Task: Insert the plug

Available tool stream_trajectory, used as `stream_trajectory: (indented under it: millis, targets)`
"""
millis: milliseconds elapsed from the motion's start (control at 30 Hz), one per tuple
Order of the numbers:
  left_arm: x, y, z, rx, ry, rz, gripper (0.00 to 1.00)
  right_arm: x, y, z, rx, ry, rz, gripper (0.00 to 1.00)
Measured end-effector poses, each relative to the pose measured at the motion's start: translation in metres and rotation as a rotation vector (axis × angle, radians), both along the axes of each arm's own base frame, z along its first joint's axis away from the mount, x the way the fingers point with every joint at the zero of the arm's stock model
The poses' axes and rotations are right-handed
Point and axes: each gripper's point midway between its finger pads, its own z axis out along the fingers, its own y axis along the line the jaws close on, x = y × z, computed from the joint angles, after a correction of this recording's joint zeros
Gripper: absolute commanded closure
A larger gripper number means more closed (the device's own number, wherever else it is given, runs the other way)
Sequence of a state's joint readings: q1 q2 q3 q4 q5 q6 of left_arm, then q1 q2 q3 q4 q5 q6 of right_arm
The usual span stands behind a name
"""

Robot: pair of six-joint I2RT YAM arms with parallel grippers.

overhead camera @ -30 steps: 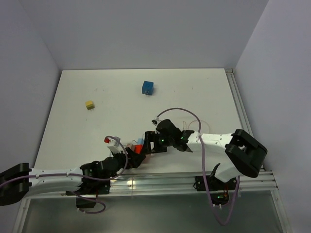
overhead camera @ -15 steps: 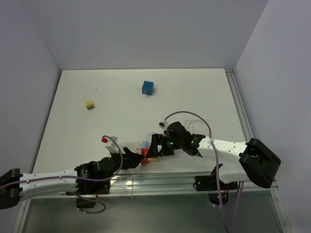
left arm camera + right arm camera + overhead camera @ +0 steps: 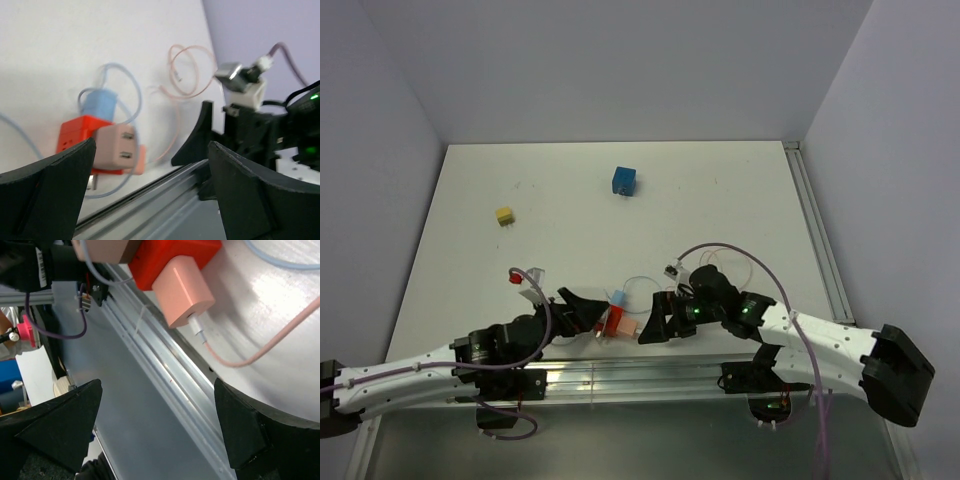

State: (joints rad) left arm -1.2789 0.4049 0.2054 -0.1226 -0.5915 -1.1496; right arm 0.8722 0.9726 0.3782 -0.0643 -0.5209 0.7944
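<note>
A red socket block point(image 3: 611, 323) lies near the table's front edge. A blue plug point(image 3: 618, 300) sits on it and a pink plug point(image 3: 628, 328) sits flush against its side. The right wrist view shows the pink plug point(image 3: 184, 290) pressed to the red block point(image 3: 175, 255), with a white connector and pink cable trailing from it. In the left wrist view a beige piece with two slots point(image 3: 117, 146) fronts the red block point(image 3: 77, 134), below the blue plug point(image 3: 98, 103). My left gripper point(image 3: 582, 308) and right gripper point(image 3: 658, 320) stand open on either side of the block, holding nothing.
A blue cube point(image 3: 624, 181) and a small yellow piece point(image 3: 504, 215) lie farther back on the table. An aluminium rail point(image 3: 650, 362) runs along the front edge just below the block. Thin pink cable point(image 3: 186, 70) and blue cable point(image 3: 131, 87) loop on the table beside the block.
The right gripper opened, let go of the plug and drew back to the right. The left arm rose. The red block now lies closer to the front edge.
</note>
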Motion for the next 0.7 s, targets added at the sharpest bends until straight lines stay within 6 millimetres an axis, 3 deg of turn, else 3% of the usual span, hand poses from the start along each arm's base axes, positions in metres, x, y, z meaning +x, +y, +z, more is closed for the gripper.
stream_trajectory:
  millis: [200,433,533,700]
  targets:
    - [0.014,0.019,0.072,-0.005,-0.068,0.100,0.00,-0.007,-0.014,0.015,0.001,-0.021,-0.017,0.02]
    - [0.058,0.051,0.122,0.234,-0.086,0.306,0.00,0.012,-0.024,0.059,-0.029,-0.128,-0.109,0.04]
    - [0.094,0.058,0.125,0.364,-0.075,0.352,0.00,0.022,-0.026,0.074,-0.041,-0.177,-0.141,0.05]
    - [0.151,0.069,0.095,0.546,0.023,0.357,0.01,0.037,-0.036,0.079,-0.099,-0.224,-0.213,0.05]
